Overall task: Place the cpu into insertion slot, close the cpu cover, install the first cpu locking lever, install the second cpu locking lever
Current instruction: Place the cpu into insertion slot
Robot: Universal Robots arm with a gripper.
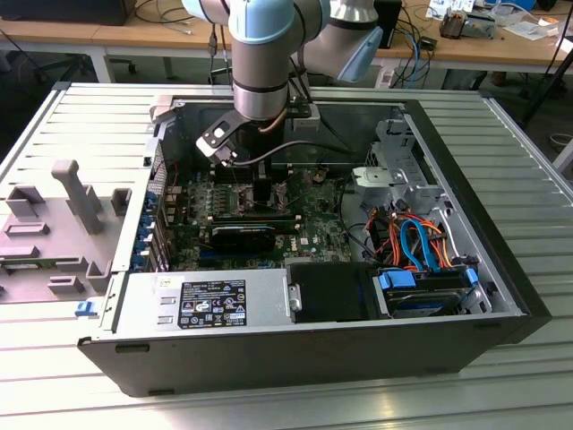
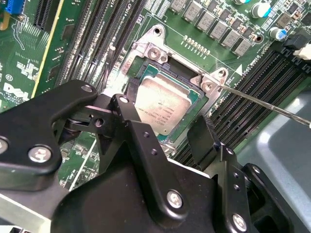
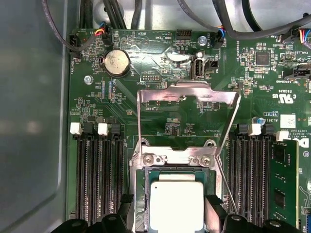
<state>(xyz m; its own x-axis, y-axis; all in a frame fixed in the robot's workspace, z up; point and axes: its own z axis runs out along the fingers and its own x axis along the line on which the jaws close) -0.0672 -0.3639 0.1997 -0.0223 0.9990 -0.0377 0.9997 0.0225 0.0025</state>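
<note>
The cpu (image 3: 176,199), a square chip with a silver top, sits level in the socket on the green motherboard (image 3: 160,63). My gripper (image 3: 170,211) is open just above the cpu, one black finger (image 3: 124,206) near each of two opposite edges. In the second wrist view the cpu (image 2: 163,102) lies between the fingertips of the gripper (image 2: 164,108). The cpu cover (image 3: 187,92), a thin silver frame, stands swung open beyond the socket. A thin wire locking lever (image 2: 262,103) sticks out beside the socket, unlatched. In the exterior view the gripper (image 1: 261,193) reaches down into the open computer case (image 1: 501,269).
Rows of black memory slots (image 3: 97,174) flank the socket on both sides, one holding a green module (image 3: 282,184). A coin battery (image 3: 116,62) and dark cables (image 3: 233,24) lie beyond the cover. A power supply (image 1: 206,300) and drive bays (image 1: 430,287) fill the case's near side.
</note>
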